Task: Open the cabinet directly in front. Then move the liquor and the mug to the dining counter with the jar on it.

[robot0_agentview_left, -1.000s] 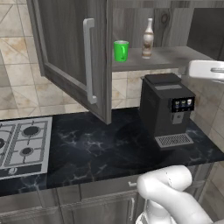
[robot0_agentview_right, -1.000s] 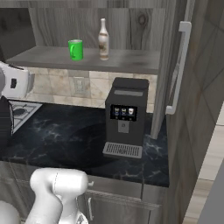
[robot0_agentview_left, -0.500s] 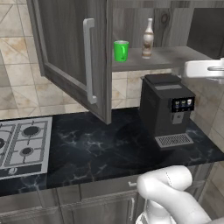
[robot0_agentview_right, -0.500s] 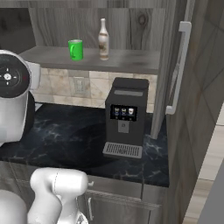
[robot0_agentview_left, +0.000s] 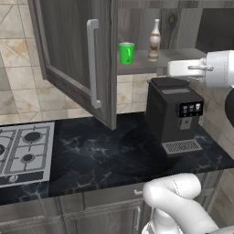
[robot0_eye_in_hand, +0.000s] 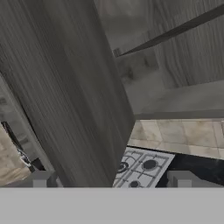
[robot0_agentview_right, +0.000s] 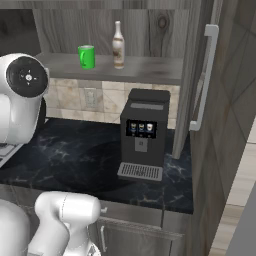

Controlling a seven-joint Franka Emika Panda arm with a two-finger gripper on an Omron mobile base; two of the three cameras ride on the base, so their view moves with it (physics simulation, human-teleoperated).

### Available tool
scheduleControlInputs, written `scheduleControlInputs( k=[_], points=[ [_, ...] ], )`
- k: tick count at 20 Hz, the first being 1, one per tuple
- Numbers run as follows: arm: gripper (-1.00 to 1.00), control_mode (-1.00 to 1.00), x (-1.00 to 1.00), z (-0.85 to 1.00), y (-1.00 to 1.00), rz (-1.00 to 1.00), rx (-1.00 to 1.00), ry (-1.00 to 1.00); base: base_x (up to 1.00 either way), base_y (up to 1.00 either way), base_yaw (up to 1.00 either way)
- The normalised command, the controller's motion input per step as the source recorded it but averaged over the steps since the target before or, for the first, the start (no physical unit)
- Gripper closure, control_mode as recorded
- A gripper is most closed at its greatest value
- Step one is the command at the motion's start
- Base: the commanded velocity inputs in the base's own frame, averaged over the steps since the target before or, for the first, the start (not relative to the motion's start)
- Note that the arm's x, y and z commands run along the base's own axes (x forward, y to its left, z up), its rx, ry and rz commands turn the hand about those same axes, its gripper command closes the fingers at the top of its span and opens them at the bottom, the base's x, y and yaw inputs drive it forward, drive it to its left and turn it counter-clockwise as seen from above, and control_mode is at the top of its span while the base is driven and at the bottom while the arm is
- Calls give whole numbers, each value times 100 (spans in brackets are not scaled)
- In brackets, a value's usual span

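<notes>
Cabinet [robot0_agentview_left: 77, 68] doors open; tool [robot0_eye_in_hand: 111, 180] wide, empty. Reaching in, arm cd clip door or topple liquor [robot0_agentview_left: 155, 40] beside mug [robot0_agentview_left: 126, 53]

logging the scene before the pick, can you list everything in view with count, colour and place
wood-grain wall cabinet: one, dark grey-brown, above the counter, both doors swung open, long silver bar handles
small green mug: one, bright green, on the cabinet shelf, left of the bottle
slim pale bottle of liquor: one, beige-white, upright on the same shelf
coffee machine: one, black, on the counter below the shelf
gas hob: one, silver with dark burners, set in the counter at left
marble counter: one, black with pale veins
tiled wall: beige, behind the counter
robot arm: one, white with dark joints
gripper: one, dark finger tips, open, facing the left door's edge
</notes>
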Motion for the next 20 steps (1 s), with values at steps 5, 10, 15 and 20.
scheduleControlInputs(
  k=[5,10,15,20],
  points=[
    [-100,-100,73,-7,41,20,4,0,0,0,0],
    [-100,-100,80,-15,64,24,8,0,0,0,0],
    [-100,-100,48,-9,81,26,8,0,0,0,0],
    [-100,-100,2,0,100,23,2,0,0,0,0]
  ],
)
